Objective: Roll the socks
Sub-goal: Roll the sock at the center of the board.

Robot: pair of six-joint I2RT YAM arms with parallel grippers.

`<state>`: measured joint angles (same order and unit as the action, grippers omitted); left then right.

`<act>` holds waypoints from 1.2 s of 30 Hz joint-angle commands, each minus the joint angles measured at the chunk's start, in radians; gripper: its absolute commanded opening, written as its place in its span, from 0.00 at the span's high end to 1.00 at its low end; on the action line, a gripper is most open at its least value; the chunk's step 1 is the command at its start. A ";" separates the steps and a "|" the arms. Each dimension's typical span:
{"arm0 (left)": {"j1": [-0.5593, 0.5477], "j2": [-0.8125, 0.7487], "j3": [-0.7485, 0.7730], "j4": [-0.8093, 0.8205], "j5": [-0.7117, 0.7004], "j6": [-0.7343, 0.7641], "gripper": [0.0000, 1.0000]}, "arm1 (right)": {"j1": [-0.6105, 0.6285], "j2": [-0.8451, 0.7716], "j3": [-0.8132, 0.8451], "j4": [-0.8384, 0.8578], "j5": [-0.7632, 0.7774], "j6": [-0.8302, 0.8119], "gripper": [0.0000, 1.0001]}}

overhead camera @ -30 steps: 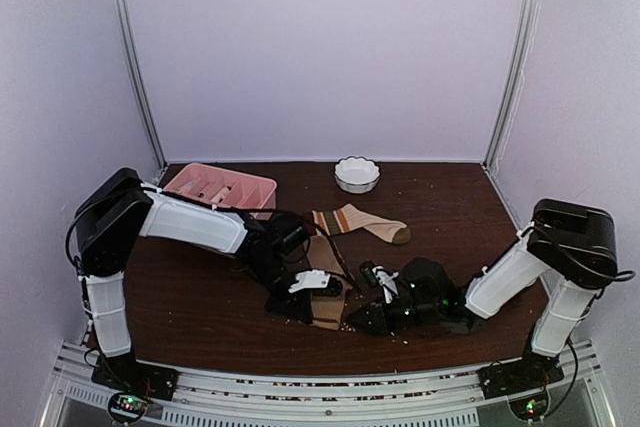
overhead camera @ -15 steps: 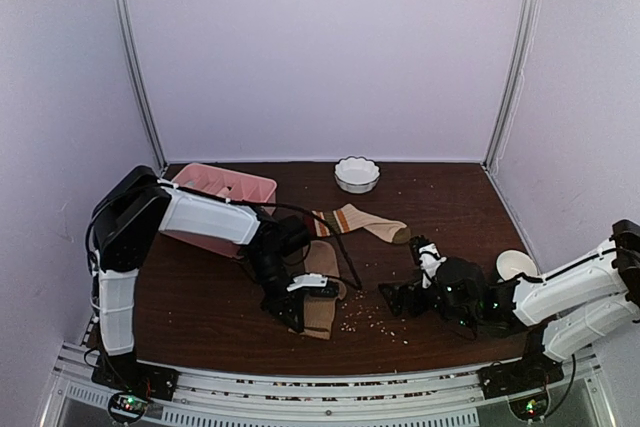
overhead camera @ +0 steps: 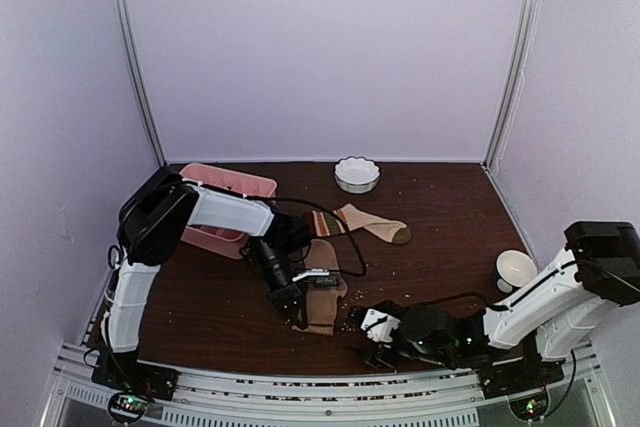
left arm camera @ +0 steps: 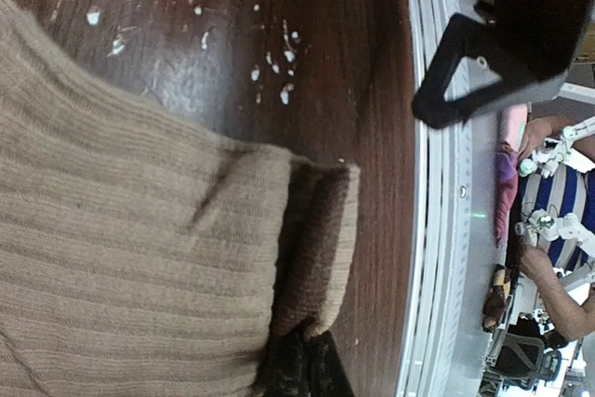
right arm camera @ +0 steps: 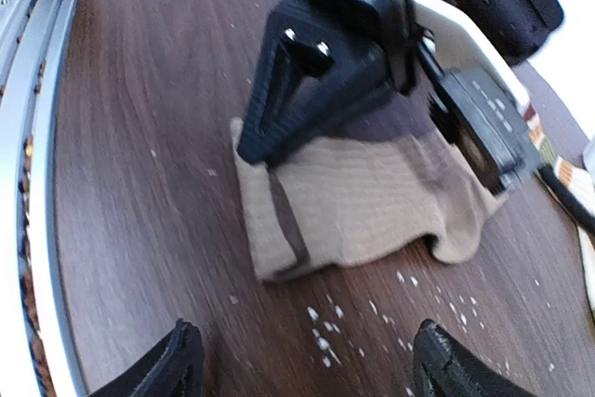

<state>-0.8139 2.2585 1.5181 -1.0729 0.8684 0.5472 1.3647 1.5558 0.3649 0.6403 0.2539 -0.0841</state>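
The tan-brown ribbed sock (overhead camera: 324,295) lies near the table's front middle, its near end folded over. My left gripper (overhead camera: 300,307) presses down at that end. In the left wrist view the gripper (left arm camera: 302,367) is shut on the sock's (left arm camera: 121,258) folded, darker edge (left arm camera: 316,248). The striped sock (overhead camera: 362,221) lies flat behind, touched by neither gripper. My right gripper (overhead camera: 364,339) sits low by the front edge, right of the tan sock. In its own view it (right arm camera: 311,364) stands open and empty, a short way from the sock (right arm camera: 372,202).
A pink compartment tray (overhead camera: 228,190) stands at back left under the left arm. A white scalloped bowl (overhead camera: 357,174) is at back centre and a white cup (overhead camera: 515,269) at right. Pale crumbs (right arm camera: 325,323) dot the wood by the sock. The metal front rail (right arm camera: 37,183) is close.
My right arm swung out to the right, then came back low to the front edge near the tan sock, its jaws now wide. The left gripper kept its pinch and shifted slightly right.
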 commanded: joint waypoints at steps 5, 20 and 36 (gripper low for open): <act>0.009 0.059 0.023 -0.023 -0.040 -0.019 1.00 | 0.002 0.216 0.260 -0.063 -0.124 -0.229 0.32; 0.011 0.056 0.023 -0.031 -0.049 -0.006 1.00 | -0.065 0.332 0.330 -0.104 -0.183 -0.179 0.73; 0.022 -0.255 -0.186 0.213 -0.155 0.061 0.50 | -0.208 0.354 0.234 -0.100 -0.537 0.233 1.00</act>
<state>-0.8059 2.1029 1.3926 -1.0012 0.7998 0.5674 1.2175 1.8690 0.6495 0.6502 -0.1146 -0.0399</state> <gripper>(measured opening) 0.487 0.026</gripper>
